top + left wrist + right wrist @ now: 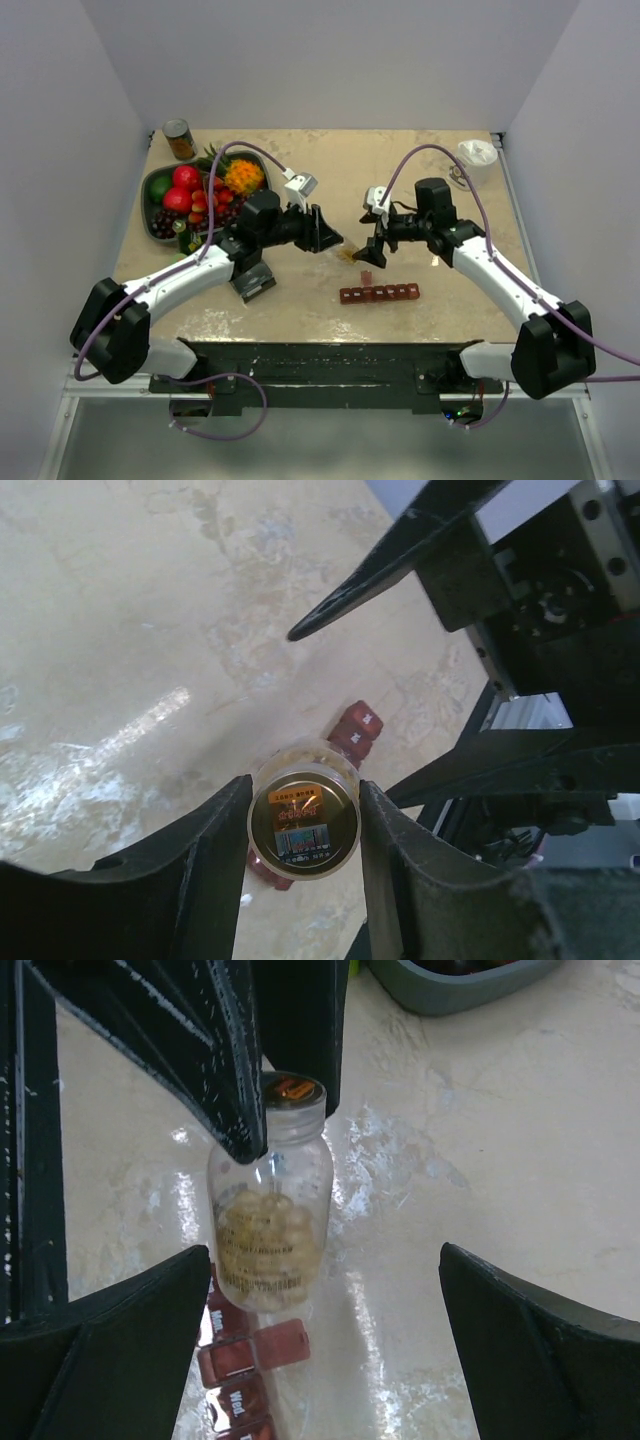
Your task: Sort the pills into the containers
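While snug in left pincer [303, 785], clear round bottle [268, 1200], tan pills [268, 1245]; right pincer [325, 1252] agape.

I list a clear bottle [270, 1200] of tan-orange pills [268, 1245], its round end printed orange and dark. I see the containers [379, 293] in translucent dark red-brown with white lettering on the lids. I note the table [310, 312] as beige with pale marbled mottling, the bowl [147, 190] grey-green, its fruit [185, 178] red, orange and green.
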{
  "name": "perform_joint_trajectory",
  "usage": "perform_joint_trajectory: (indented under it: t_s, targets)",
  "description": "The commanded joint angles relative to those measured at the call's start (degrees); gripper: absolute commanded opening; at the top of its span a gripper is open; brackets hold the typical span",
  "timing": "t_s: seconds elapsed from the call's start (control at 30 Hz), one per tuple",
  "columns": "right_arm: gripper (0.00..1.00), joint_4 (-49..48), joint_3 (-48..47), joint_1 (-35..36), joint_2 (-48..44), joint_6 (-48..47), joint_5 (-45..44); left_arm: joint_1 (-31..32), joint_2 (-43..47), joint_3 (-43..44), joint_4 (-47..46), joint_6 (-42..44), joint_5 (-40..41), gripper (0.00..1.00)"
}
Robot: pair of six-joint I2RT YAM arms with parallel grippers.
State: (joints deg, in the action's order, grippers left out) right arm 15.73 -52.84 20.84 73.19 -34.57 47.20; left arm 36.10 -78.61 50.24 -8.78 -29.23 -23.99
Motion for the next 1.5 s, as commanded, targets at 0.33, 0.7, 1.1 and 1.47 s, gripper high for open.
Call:
perform_joint_trajectory:
  t_s: [0.33, 0.7, 1.1, 1.47]
  targets:
    - [0.73, -7.2, 0.9, 2.7, 3.4, 11.2, 6.8, 2.8, -0.5, -2.1, -17.0, -10.8, -1.1, 0.00]
    - [0.18, -2.7, 1.6, 2.8, 0.6, 5.6, 10.8, 0.0, 3.5, -5.5, -20.5, -10.5, -4.5, 0.37]
    - [0.14, 7.7, 2.3, 2.8, -1.6, -9.4, 15.3, -2.3, 17.4, -8.5, -8.8, 23.1, -13.7, 0.77]
    - [0.15, 12.0, 3.0, 3.4, -1.6, -16.1, 17.3, 8.3, 18.0, -13.5, -8.3, 53.4, -16.2, 0.82]
